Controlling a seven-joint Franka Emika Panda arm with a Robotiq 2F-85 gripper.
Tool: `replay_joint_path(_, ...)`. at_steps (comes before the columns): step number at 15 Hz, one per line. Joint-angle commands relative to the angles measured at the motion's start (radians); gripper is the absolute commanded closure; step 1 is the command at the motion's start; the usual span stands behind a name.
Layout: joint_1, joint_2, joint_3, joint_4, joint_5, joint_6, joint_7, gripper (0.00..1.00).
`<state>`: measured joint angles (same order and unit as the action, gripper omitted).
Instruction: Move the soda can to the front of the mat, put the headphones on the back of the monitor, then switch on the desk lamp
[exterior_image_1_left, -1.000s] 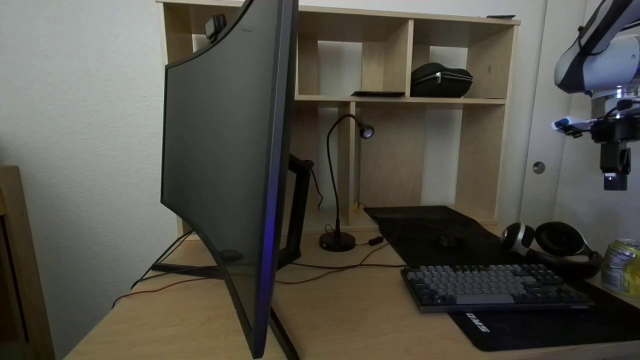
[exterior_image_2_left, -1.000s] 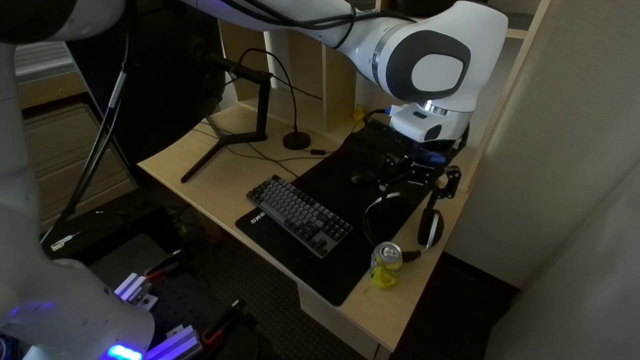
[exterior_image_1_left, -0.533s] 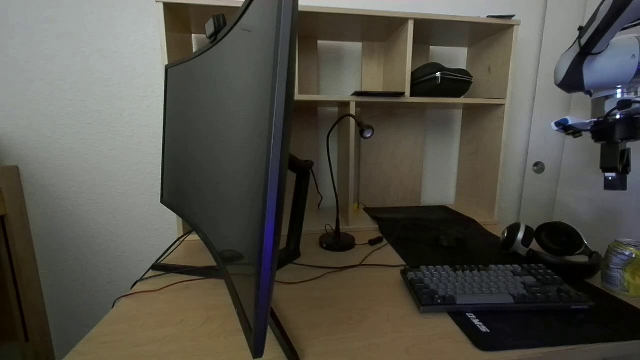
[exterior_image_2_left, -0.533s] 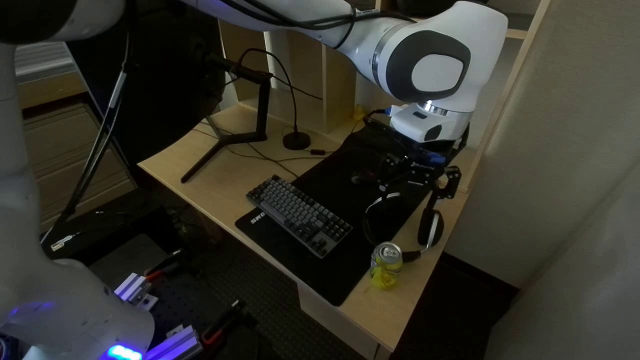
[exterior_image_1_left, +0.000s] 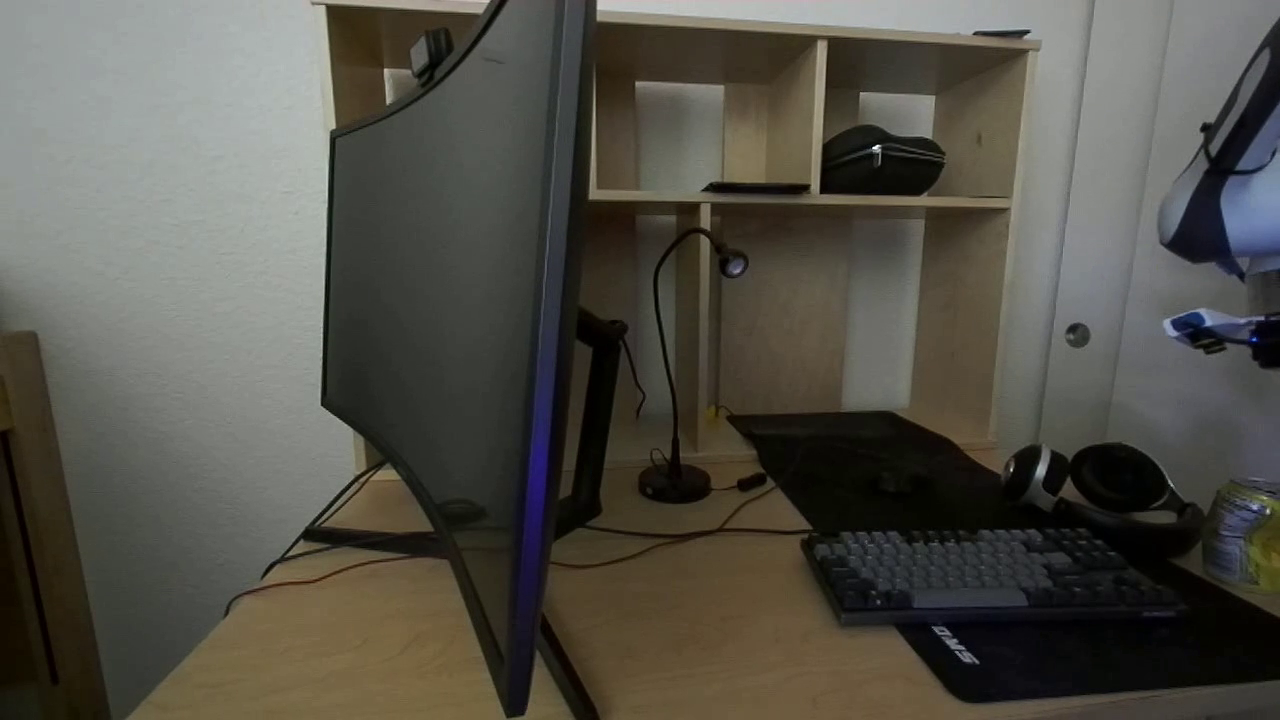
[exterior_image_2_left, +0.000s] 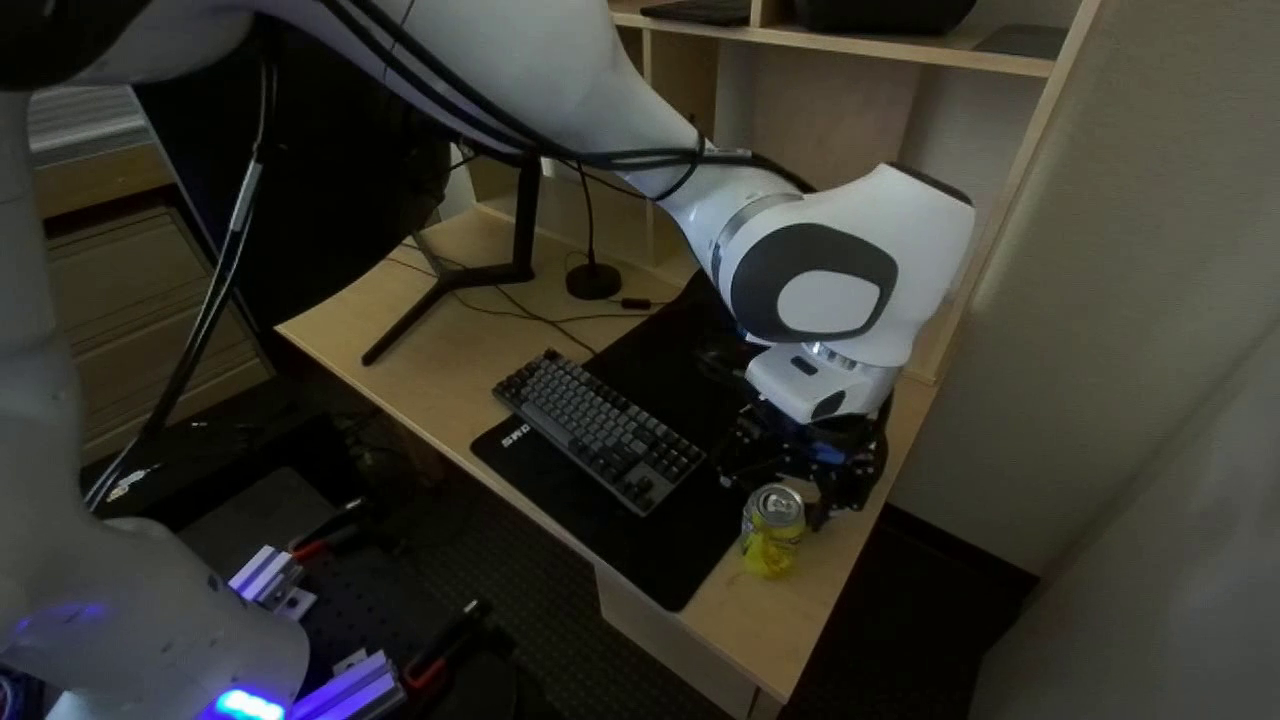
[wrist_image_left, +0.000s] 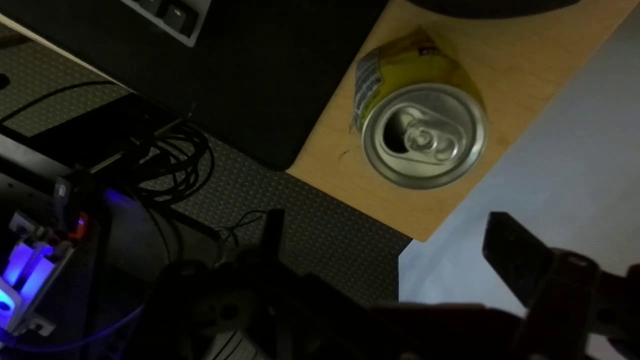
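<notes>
The yellow soda can (exterior_image_2_left: 772, 530) stands upright on bare wood beside the black mat (exterior_image_2_left: 660, 560), near the desk corner. In the wrist view the can (wrist_image_left: 424, 135) shows its silver top, beyond the fingertips. My gripper (wrist_image_left: 387, 217) is open, nothing between its fingers; it hangs just behind the can in an exterior view. The headphones (exterior_image_1_left: 1120, 480) rest at the mat's edge behind the can; the gripper hides them in an exterior view. The curved monitor (exterior_image_1_left: 440, 280) stands on the desk. Behind it rises the gooseneck desk lamp (exterior_image_1_left: 665, 330), its round base (exterior_image_2_left: 593, 281) on wood.
A keyboard (exterior_image_1_left: 990, 575) lies across the mat. Cables (exterior_image_1_left: 680, 535) run over the wood between monitor stand and mat. A wooden shelf unit (exterior_image_1_left: 780, 300) backs the desk, holding a black case (exterior_image_1_left: 883, 160). The desk's corner (wrist_image_left: 420, 235) drops off close to the can.
My arm has come down and toward the can, from above the headphones to low behind the can, still open. The can, headphones, lamp and monitor have stayed put.
</notes>
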<state>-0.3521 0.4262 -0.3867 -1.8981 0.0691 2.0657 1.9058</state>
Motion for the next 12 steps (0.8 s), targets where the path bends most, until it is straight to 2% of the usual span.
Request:
replay_joint_path(1, 0.001, 0.004, -0.006, -0.007, 0.003, 0.005, -0.006, 0.0)
replay_joint_path(8, -0.005, -0.003, 0.004, -0.023, 0.062, 0.091, 0.001, 0.0)
replay_joint_path(9, 0.003, 0.003, -0.004, -0.011, 0.034, 0.052, 0.0, 0.0)
replay_joint_path(12, 0.002, 0.003, -0.003, -0.011, 0.047, 0.065, 0.002, 0.0)
